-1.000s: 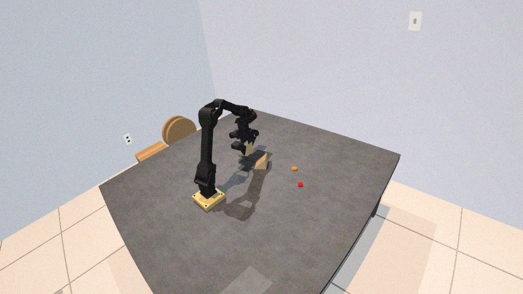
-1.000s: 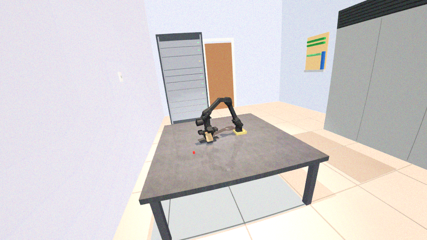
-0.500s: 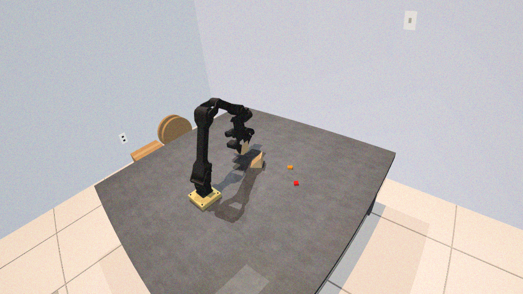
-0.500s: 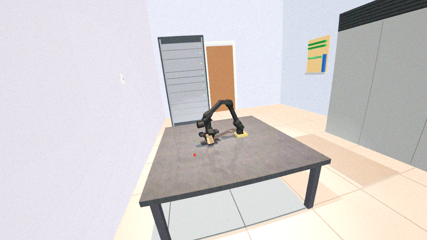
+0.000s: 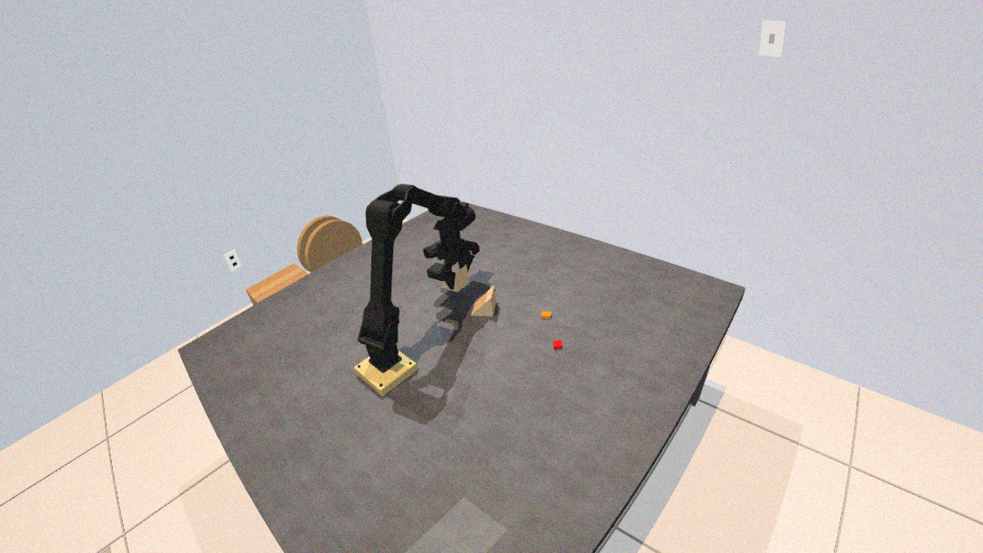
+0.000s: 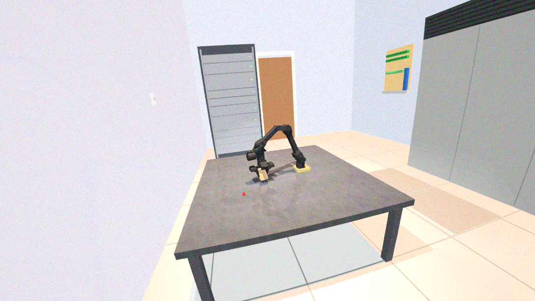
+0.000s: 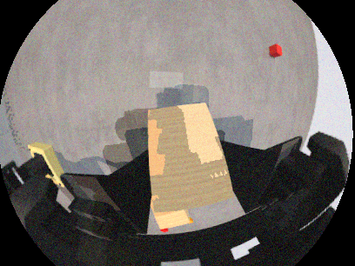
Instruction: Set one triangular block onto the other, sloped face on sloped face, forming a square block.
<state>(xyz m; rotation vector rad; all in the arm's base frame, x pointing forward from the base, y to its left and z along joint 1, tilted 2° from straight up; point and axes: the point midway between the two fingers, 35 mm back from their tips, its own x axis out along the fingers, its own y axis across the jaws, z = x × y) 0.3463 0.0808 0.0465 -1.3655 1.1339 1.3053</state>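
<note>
My gripper (image 5: 456,269) is shut on a tan triangular block (image 5: 460,276) and holds it above the table, point down. The same block fills the middle of the wrist view (image 7: 186,159), between the dark fingers. The other triangular block (image 5: 485,302) rests on the dark grey table just to the right of and below the held one, its slope rising to the right. In the exterior view the gripper (image 6: 261,169) and the held block (image 6: 263,173) overlap the resting block, so I cannot tell them apart there.
A small orange cube (image 5: 546,314) and a small red cube (image 5: 557,344) lie on the table to the right of the blocks. The red cube also shows in the wrist view (image 7: 275,49). The arm's base (image 5: 385,373) stands on a tan plate nearer the front.
</note>
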